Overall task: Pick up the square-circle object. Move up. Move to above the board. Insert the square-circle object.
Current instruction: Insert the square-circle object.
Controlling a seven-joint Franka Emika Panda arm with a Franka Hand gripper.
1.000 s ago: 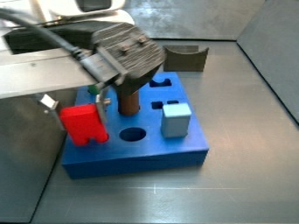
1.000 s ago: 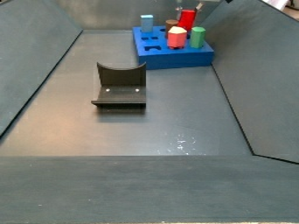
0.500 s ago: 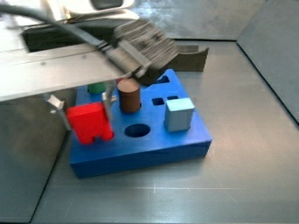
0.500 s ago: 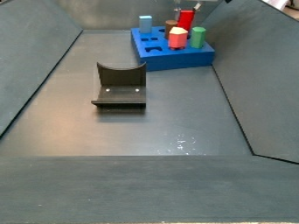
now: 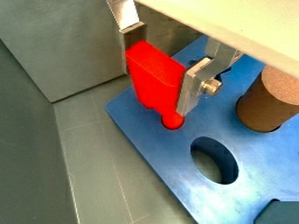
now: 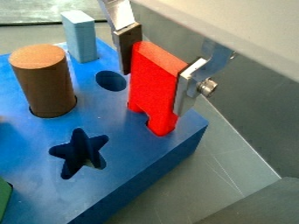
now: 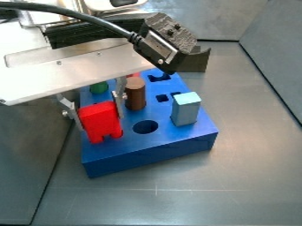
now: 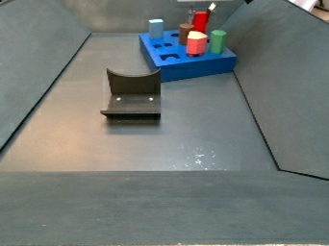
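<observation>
The end effector (image 6: 159,59) sits right over the near corner of the large thick blue rectangular board (image 6: 128,179), its flat silver fingers (image 6: 191,80) pinching the bright red tall square-circle object (image 6: 153,86) from both sides. In both wrist views the red block stands upright with its legs down at the board's top; whether they are seated in a hole, I cannot tell. Beside it lies an open round hole (image 5: 214,158), and a star-shaped hole (image 6: 79,149) is cut nearby. A reddish-brown cylinder (image 6: 42,79) stands in the board, and a pale blue square peg (image 6: 79,33) rises at the far side. In a side view the board (image 7: 154,146) rests on the grey worktop (image 7: 236,190), with the dark fixture (image 8: 130,93) near it.
</observation>
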